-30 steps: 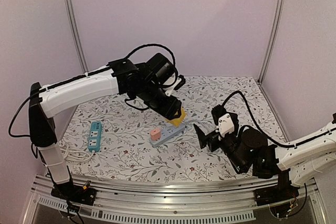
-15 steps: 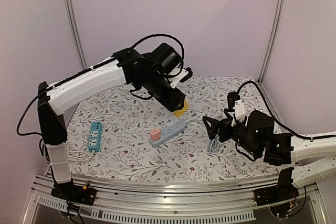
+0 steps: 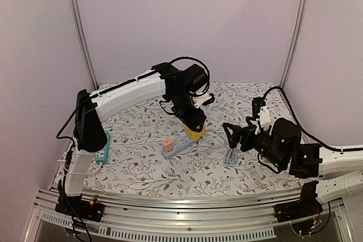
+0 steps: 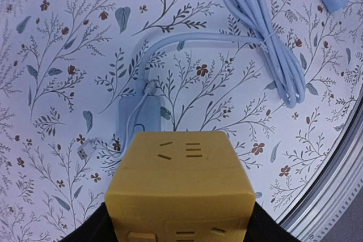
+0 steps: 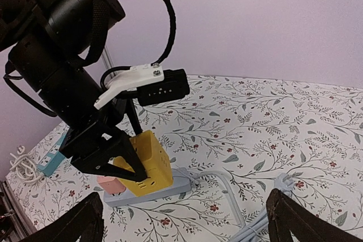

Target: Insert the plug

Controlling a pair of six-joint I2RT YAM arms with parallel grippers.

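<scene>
Over the far end of the pale blue power strip (image 3: 177, 146), the yellow plug block (image 3: 194, 133) sits clenched in my left gripper (image 3: 193, 127), tilted, its lower edge at the strip; whether they touch I cannot tell. A pink plug (image 3: 168, 143) stands in the strip's near end. My left arm stretches across the table (image 3: 142, 168), wrist bent steeply down. My right gripper (image 3: 235, 136) is held high, jaws spread wide and holding nothing, above a coiled cable (image 3: 231, 156).
</scene>
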